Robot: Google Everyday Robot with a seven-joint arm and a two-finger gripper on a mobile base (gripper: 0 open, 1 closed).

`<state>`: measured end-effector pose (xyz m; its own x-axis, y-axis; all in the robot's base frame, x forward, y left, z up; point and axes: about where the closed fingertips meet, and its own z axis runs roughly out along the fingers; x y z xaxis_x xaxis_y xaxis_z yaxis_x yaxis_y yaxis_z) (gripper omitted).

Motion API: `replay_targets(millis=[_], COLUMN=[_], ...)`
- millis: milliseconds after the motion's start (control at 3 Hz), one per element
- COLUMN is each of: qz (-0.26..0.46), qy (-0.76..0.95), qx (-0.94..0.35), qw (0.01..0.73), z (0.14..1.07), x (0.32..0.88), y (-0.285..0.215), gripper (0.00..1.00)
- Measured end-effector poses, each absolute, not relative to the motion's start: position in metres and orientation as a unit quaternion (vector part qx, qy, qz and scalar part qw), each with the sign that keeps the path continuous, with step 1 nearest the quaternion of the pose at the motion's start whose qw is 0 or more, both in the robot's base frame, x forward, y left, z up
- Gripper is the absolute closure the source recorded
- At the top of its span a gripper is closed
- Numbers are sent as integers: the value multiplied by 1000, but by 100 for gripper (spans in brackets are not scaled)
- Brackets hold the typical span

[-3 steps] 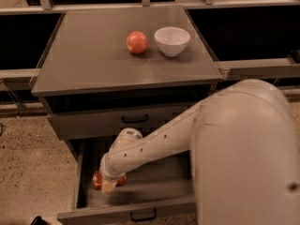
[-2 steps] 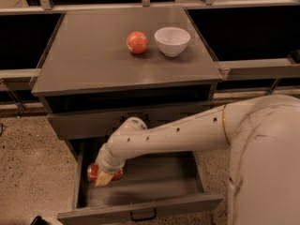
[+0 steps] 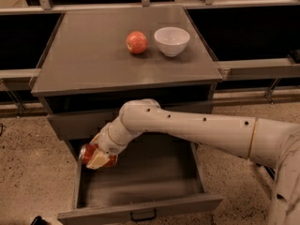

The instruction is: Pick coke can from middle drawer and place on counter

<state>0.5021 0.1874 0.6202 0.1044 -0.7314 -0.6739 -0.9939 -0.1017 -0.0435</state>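
Observation:
My gripper is shut on the red coke can and holds it on its side above the left rim of the open middle drawer. The can is lifted off the drawer floor, just below the closed drawer front above. My white arm reaches in from the right across the drawer. The grey counter lies above, with free surface at its left and front.
A red apple and a white bowl sit at the back right of the counter. The drawer has a black handle on its front panel. Speckled floor lies around the cabinet.
The arm has pulled back and up, lifting the can from the drawer's left floor to above its left rim.

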Motion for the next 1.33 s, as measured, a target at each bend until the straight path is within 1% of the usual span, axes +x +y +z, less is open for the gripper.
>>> replay_targets(millis=[333,667,1000,1333], qz=[218,156,79,35], qy=[594,573,549,549], qx=[-735,-770,-803,-812], qw=[244,234,217,197], z=[645,703,791,842], x=[506,509,535,569], y=[193,192,195,207], gripper=[100,100,100,100])
